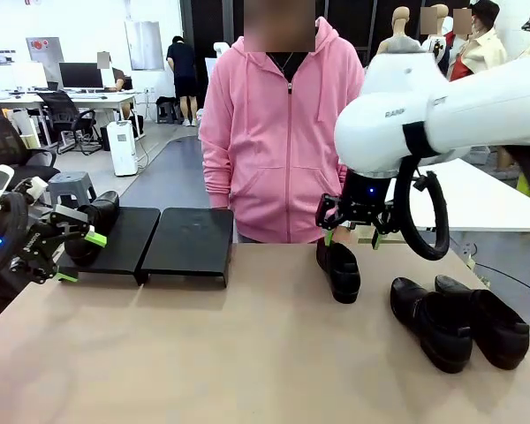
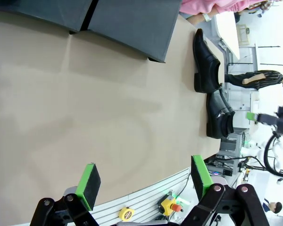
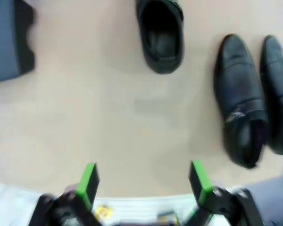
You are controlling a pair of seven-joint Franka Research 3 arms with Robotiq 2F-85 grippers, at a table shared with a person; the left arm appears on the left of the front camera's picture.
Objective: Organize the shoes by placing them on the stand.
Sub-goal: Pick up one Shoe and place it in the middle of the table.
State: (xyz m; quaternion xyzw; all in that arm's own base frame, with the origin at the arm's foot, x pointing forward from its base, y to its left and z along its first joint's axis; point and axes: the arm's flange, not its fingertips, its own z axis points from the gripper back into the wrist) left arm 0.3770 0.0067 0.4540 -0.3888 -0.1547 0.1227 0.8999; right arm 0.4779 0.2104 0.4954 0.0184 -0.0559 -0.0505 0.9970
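Observation:
One black shoe (image 1: 103, 213) stands on the left end of the black stand (image 1: 190, 238), which is two platforms side by side. My left gripper (image 1: 78, 257) hangs open just in front of that shoe, holding nothing. In its wrist view, the left gripper (image 2: 145, 179) looks across bare table toward the stand (image 2: 127, 23) and two shoes (image 2: 205, 61) (image 2: 219, 115). A third shoe (image 1: 338, 270) lies mid-table near the person. My right gripper (image 1: 353, 234) hovers open above it. The right gripper (image 3: 144, 181) sees this shoe (image 3: 160, 33) ahead. A pair of shoes (image 1: 433, 322) (image 1: 488, 325) lies at the right.
A person in a pink hoodie (image 1: 283, 132) stands at the far edge, behind the middle of the table (image 1: 247, 353). The right platform of the stand is bare. The pair of shoes (image 3: 238, 103) (image 3: 276, 94) shows to the right in the right wrist view, a stand corner (image 3: 9, 42) to the left.

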